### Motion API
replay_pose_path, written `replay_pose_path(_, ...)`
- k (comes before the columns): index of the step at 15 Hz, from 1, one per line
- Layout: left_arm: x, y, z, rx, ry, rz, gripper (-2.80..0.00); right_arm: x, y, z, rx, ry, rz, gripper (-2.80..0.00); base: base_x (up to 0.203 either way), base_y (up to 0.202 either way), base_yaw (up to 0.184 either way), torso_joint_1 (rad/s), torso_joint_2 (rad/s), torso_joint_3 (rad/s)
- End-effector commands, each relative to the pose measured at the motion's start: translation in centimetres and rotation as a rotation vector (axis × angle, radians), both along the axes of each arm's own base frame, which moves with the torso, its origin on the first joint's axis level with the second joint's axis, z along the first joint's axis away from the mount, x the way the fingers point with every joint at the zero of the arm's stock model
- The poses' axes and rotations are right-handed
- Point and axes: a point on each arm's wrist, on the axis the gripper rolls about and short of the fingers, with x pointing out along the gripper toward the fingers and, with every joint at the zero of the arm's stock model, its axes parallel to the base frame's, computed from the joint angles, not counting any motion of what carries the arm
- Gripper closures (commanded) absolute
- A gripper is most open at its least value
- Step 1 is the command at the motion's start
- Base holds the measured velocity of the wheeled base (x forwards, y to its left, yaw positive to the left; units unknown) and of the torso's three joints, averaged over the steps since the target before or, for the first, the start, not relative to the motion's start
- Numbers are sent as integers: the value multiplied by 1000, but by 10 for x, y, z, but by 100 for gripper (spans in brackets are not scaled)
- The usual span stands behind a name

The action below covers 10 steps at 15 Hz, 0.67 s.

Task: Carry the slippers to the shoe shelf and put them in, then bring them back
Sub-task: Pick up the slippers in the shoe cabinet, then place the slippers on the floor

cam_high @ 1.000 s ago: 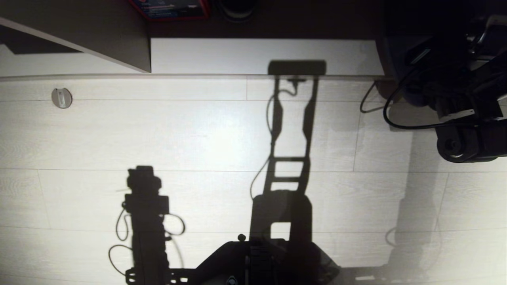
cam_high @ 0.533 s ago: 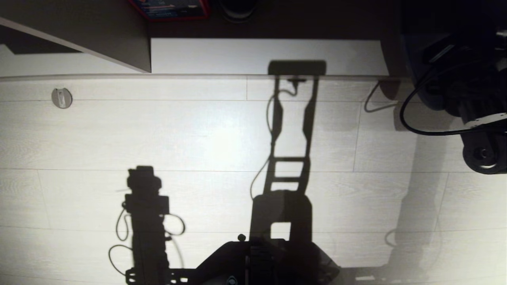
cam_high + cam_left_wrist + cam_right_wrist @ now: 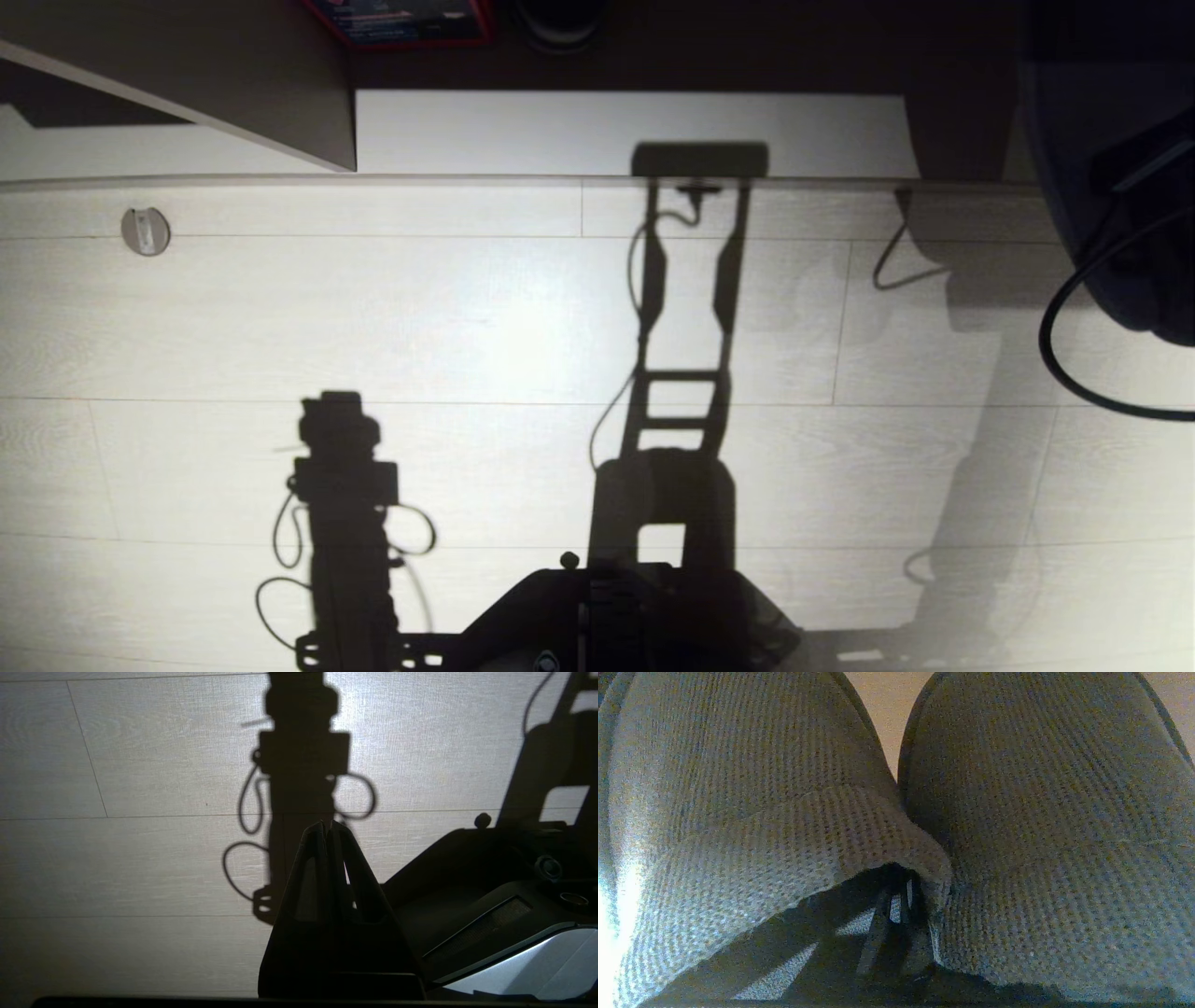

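The slippers fill the right wrist view: two grey-blue waffle-weave uppers side by side, toes pointing away. My right gripper is shut on them where their inner edges meet, its dark fingers tucked under the lifted upper of one slipper. In the head view only a dark bulk of the right arm and its cable shows at the right edge. The shoe shelf runs along the top, with a pale base board and a grey-brown divider. My left gripper hangs shut and empty over the floor.
A red box and a black shoe sit deep in the shelf. A round metal fitting is set in the pale plank floor. My own base shows at the bottom edge, and arm shadows fall across the floor.
The right arm has swung toward the right edge of the head view, so most of it is now out of frame. The floor, the shelf and the left arm are unchanged.
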Motion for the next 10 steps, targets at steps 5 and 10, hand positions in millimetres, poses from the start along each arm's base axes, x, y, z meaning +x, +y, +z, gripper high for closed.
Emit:
replay_pose_path(5,0,0,0,0,0,0,0,-59,7,-37,-10,145,31,0,0,0,0,0,0,0)
replay_pose_path(10,0,0,0,0,0,0,0,-97,7,-64,-13,245,35,0,0,0,0,0,0,0)
